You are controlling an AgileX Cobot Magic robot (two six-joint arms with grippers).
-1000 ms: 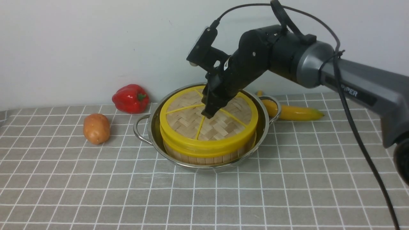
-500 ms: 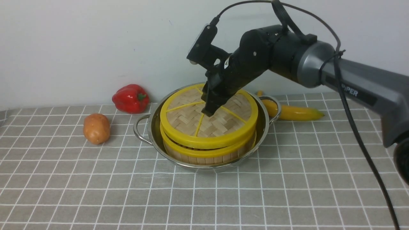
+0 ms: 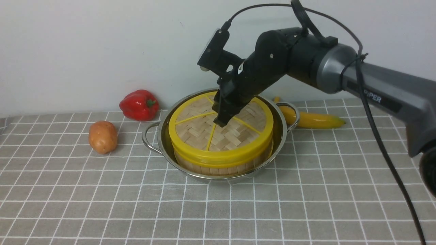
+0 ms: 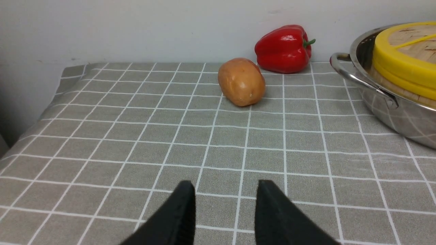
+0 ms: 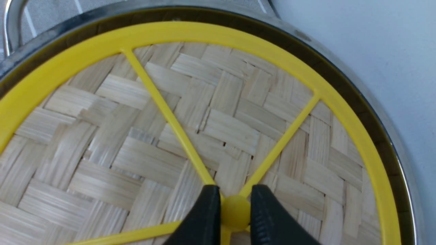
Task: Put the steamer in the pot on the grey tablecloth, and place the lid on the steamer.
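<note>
The shiny pot point(image 3: 162, 136) stands on the grey tablecloth point(image 3: 102, 204) with the bamboo steamer point(image 3: 218, 168) inside it. The woven lid point(image 3: 201, 136) with yellow rim and spokes lies on top of the steamer and hides its contents. My right gripper point(image 3: 221, 121) reaches down onto the lid's middle. In the right wrist view, this gripper point(image 5: 234, 195) is shut on the lid's small yellow knob point(image 5: 234, 211). My left gripper point(image 4: 225, 190) hovers low over bare cloth to the left of the pot point(image 4: 391, 112), open and holding nothing. It is out of the front view.
A red pepper point(image 3: 139, 104) and a potato point(image 3: 102, 136) lie left of the pot. A banana point(image 3: 313, 119) lies behind its right handle. A pale wall stands close behind. The cloth's left edge drops off in the left wrist view.
Half a second ago the lid was raised a little off the steamer in my right gripper. Now it rests down on the steamer again, slightly further left.
</note>
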